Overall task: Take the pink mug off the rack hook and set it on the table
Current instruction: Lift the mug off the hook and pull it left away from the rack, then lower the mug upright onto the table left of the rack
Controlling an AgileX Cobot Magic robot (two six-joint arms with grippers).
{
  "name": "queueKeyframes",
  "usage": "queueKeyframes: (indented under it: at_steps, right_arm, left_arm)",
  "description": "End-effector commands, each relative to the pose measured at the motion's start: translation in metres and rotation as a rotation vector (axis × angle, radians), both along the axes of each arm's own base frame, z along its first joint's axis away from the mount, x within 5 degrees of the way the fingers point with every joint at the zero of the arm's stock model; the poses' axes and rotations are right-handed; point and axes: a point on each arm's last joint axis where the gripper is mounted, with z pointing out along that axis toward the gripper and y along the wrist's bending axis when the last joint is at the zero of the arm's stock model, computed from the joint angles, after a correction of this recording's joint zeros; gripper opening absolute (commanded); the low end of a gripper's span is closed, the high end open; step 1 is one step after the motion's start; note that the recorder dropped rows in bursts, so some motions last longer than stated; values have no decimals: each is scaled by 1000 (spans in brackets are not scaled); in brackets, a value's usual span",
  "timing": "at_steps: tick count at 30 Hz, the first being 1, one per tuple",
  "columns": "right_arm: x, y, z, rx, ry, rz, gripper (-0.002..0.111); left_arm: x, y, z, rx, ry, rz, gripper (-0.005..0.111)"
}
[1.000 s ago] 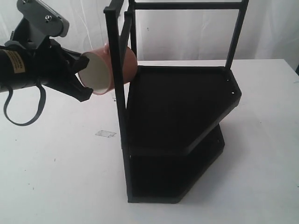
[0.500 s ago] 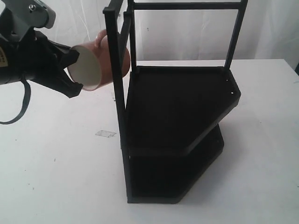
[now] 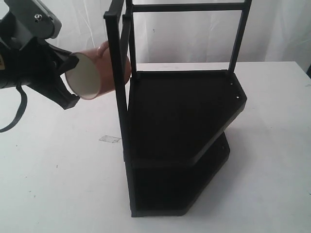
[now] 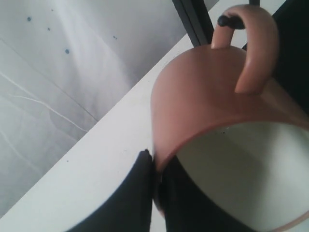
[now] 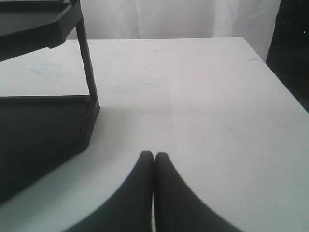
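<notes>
A lab-style test set-up, not a home — bare white table [image 3: 53, 189] filling the lower frame; white curtain [image 3: 189, 34] along the top; a lone black rack [image 3: 180, 121] at centre.

**Off-task items on my feeds: rack, backdrop, one scrap**

On my exterior feed I see a tall black two-tier rack [image 3: 184, 111], its angled shelves stacked one above the other and its thin uprights joined by a top bar [image 3: 187, 7]. Behind it hangs a creased white cloth backdrop [image 3: 194, 36]. My left wrist feed picks up dark specks [image 4: 66, 51] on that cloth. A small pale scrap [image 3: 110, 139] lies flat, left of the rack's foot and apart from it.
</notes>
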Motion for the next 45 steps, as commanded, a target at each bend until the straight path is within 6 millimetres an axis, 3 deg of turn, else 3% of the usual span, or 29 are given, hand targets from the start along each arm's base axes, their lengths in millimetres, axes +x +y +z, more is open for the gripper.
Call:
queueKeyframes:
  at_steps: [1,10,21,29,35,41,45]
  right_arm:
    - [0,0,0,-4,-8,6,0]
    - [0,0,0,-4,-8,6,0]
    - [0,0,0,-4,-8,6,0]
    - [0,0,0,-4,-8,6,0]
    - [0,0,0,-4,-8,6,0]
    - [0,0,0,-4,-8,6,0]
    - [0,0,0,-4,-8,6,0]
  left_arm:
    - [-3,-1,3,-61,9,10,0]
    - [-12,3,19,-147,-36,27,0]
    - [-1,53,18,-135,-24,237,0]
    - [0,55,18,-137,-31,245,0]
    - [-5,59,5,-202,138,327,0]
    - [-14,63,-13,-126,353,393,0]
    - [-17,67,-15,-62,552,460,0]
